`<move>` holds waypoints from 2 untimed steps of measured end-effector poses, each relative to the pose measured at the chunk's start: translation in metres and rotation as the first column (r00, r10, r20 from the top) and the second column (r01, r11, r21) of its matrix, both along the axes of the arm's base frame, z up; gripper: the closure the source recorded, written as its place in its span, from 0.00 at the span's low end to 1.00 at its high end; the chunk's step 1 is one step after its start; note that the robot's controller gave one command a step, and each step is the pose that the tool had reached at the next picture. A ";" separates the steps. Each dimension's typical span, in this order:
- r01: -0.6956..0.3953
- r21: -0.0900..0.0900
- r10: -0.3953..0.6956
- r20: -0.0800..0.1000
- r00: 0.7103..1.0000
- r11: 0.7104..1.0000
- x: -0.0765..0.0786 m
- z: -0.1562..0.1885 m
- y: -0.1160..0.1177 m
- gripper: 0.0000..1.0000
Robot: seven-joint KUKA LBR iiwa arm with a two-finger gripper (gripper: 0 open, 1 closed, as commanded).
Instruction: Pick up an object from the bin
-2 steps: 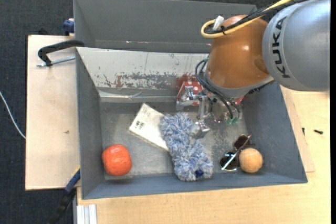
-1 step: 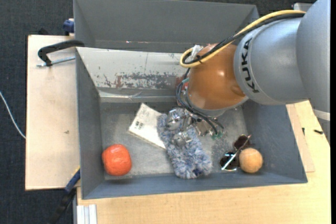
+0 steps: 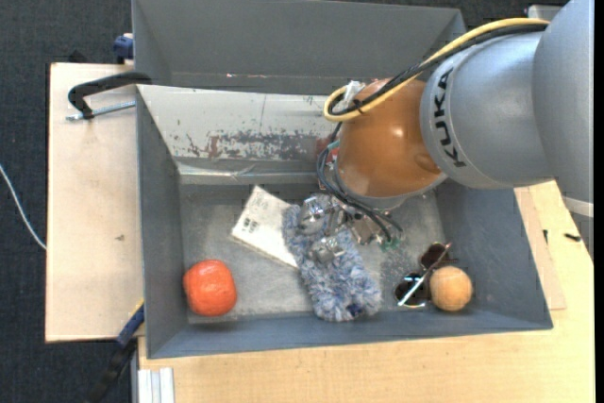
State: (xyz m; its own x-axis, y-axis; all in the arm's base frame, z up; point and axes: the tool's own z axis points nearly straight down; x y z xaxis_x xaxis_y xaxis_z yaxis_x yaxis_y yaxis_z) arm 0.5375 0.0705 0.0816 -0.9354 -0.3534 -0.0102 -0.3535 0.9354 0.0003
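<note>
Gripper (image 3: 324, 229), on grey arm (image 3: 491, 123) lettered KUKA, sits at the upper end of a fuzzy blue-grey fabric clump (image 3: 340, 283) at 6 o'clock in the grey metal bin (image 3: 156, 231); its opening cannot be told. Flat white labelled packet (image 3: 261, 224) at 9 o'clock, print unreadable.

In the bin (image 3: 156, 203), a ball (image 3: 209, 288) lay in the front left corner. Right of it and further back lay a flat packet (image 3: 264, 224), its right edge touching a cloth (image 3: 340, 283) at the middle. The gripper (image 3: 326, 226) stood over the cloth's rear end. Sunglasses (image 3: 415, 283) lay right of the cloth, touching a smaller ball (image 3: 451, 288) on their right.
</note>
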 end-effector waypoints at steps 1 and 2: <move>-0.045 -0.002 0.045 -0.005 0.999 0.999 -0.006 0.114 0.000 1.00; -0.044 -0.002 0.044 -0.005 0.999 0.999 -0.006 0.114 0.000 1.00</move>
